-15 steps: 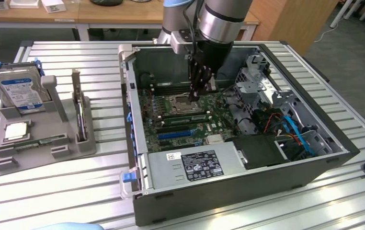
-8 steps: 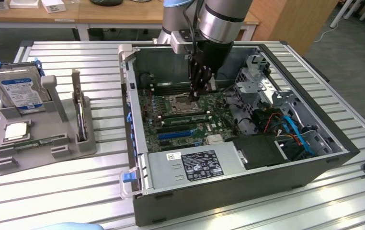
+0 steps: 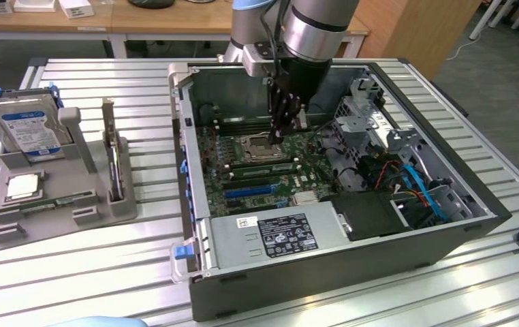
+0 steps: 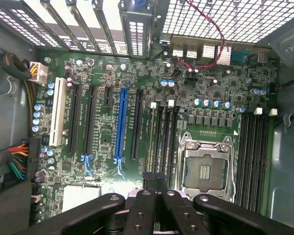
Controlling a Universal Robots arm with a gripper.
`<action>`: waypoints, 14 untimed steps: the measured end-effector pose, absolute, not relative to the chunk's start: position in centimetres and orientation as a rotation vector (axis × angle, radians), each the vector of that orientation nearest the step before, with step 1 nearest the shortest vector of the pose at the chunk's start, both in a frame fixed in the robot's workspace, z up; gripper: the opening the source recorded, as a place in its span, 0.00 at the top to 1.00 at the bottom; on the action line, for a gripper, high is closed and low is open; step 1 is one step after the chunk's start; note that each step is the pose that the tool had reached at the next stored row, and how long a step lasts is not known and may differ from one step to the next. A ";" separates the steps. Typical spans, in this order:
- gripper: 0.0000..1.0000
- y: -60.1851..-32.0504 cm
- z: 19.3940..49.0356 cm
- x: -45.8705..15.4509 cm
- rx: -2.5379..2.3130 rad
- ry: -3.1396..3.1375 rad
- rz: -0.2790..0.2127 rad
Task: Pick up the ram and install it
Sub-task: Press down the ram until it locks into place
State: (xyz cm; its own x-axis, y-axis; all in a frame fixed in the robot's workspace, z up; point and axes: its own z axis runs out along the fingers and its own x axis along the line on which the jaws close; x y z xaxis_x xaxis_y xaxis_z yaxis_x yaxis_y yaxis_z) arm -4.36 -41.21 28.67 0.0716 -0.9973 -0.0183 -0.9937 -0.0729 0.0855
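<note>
The arm's black fingers [image 3: 278, 138], pressed together, reach down into the open grey computer case [image 3: 477, 204] on the slatted metal counter [image 3: 105, 272]. Their tips [image 4: 156, 180] sit at the green motherboard's [image 4: 210, 122] memory slots [image 4: 161, 132] beside the silver CPU socket [image 4: 204, 169].

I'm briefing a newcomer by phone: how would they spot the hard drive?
At the exterior view's left of the open computer case sits a grey holder. The hard drive stands upright at its far end, the only part with a blue-and-white label.

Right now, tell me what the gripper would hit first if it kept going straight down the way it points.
Probably the memory slots beside the CPU socket on the motherboard. The shut gripper hangs just above them inside the computer case; the remaining gap is hard to judge.
</note>
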 end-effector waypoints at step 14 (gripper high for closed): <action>0.90 -41.2 28.6 -4.4 2.104 -2.271 -0.118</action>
State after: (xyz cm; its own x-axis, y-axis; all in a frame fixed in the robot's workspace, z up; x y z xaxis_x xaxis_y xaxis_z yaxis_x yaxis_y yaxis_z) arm -4.36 -41.22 28.61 -0.0767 -0.9969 -0.0196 -0.9936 0.0748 0.0852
